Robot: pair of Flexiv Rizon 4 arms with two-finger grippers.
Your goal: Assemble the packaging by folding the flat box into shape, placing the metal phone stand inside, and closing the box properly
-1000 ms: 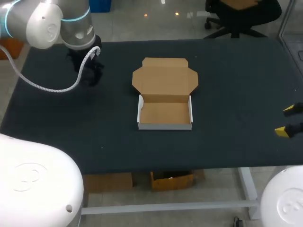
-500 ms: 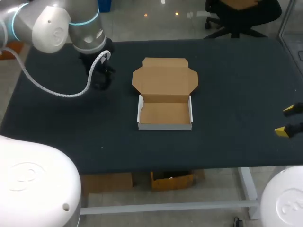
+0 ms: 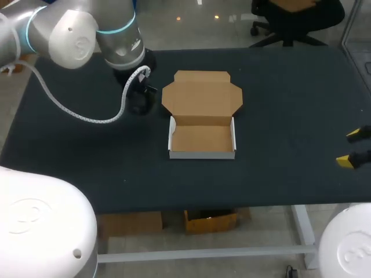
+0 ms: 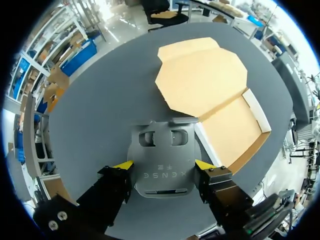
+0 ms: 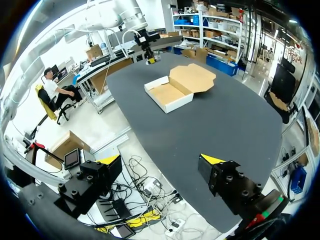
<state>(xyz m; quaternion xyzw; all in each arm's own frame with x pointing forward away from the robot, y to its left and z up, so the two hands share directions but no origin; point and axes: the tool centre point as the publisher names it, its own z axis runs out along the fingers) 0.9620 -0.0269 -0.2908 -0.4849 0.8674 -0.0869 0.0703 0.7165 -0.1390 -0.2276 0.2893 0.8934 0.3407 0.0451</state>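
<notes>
My left end effector [image 4: 162, 165] grips the metal phone stand [image 4: 161, 150], at ten o'clock of the open box [image 3: 202, 154]; the risk, I judge, is the stand clipping the laid-back lid [image 3: 202, 95] and shoving the box; room on the surface [image 3: 290, 104] lies toward three o'clock, where my right end effector [image 3: 350, 147] sits spread wide at the edge.

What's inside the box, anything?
Empty: the box shows only bare cardboard inside; the phone stand is held in the left claw, beside it.
</notes>
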